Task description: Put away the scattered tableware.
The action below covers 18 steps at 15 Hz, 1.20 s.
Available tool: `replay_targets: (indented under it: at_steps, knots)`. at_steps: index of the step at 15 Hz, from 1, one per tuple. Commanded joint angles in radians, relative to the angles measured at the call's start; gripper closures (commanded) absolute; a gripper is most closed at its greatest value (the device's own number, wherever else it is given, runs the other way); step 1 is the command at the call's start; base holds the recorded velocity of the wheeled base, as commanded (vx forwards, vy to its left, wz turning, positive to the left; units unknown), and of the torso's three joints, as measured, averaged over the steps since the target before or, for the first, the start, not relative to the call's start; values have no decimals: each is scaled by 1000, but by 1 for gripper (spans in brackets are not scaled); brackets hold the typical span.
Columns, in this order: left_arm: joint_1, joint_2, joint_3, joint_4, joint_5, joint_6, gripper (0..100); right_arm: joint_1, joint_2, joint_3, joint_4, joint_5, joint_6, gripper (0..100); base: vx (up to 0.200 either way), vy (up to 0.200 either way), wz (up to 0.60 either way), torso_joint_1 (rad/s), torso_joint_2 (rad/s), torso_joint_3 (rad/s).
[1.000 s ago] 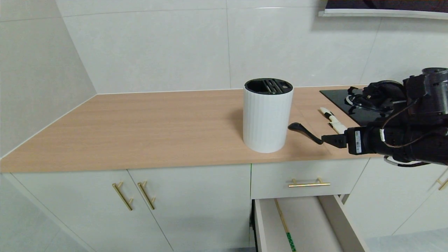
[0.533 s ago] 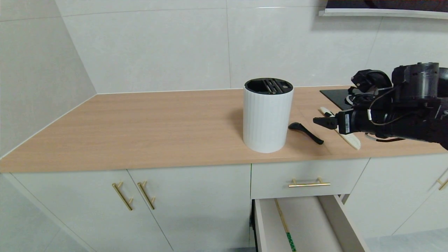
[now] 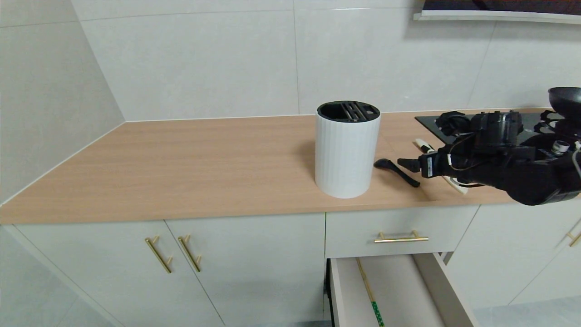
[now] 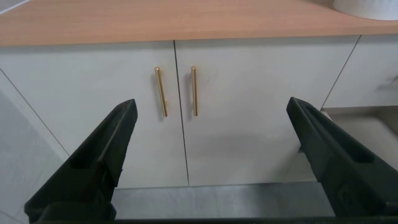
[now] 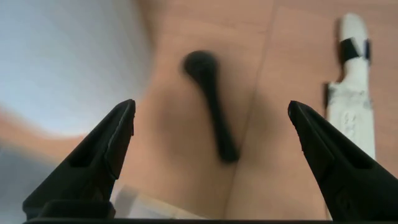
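Observation:
A black spoon (image 3: 396,171) lies on the wooden counter (image 3: 204,163) just right of a white ribbed utensil holder (image 3: 347,149) with a black slotted top. A white knife (image 3: 435,160) lies farther right, partly behind my right arm. My right gripper (image 3: 407,164) hovers open just above the spoon's handle end. In the right wrist view the spoon (image 5: 211,102) sits between the spread fingers (image 5: 99,163), with the knife (image 5: 351,93) to one side. My left gripper (image 4: 211,165) is open, low in front of the cabinet doors (image 4: 180,106).
A black cooktop (image 3: 442,126) with a pan (image 3: 565,97) sits at the counter's far right. Below the counter a drawer (image 3: 399,290) stands pulled out with a chopstick (image 3: 368,290) inside. Brass handles (image 3: 172,252) mark the cabinet doors at the left.
My right gripper started higher, in front of the spoon's handle end, moved back over the counter, then came down to just above the spoon. The spoon and knife stayed put.

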Motion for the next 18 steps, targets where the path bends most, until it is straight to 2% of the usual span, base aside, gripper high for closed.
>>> replay_targets:
  at_steps: [1, 14, 15, 18]
  knots:
    - [0, 2, 0, 1, 0, 0, 0, 2, 125, -27, -42, -18, -7, 0, 0, 0, 0, 0, 0, 0]
    - [0, 2, 0, 1, 0, 0, 0, 6, 162, -43, -42, -18, -6, 0, 0, 0, 0, 0, 0, 0]
    - [0, 2, 0, 1, 0, 0, 0, 6, 163, -44, -40, -18, -4, 100, 0, 0, 0, 0, 0, 0]
    - [0, 2, 0, -1, 0, 0, 0, 6, 166, -47, -39, -16, -3, 100, 0, 0, 0, 0, 0, 0]
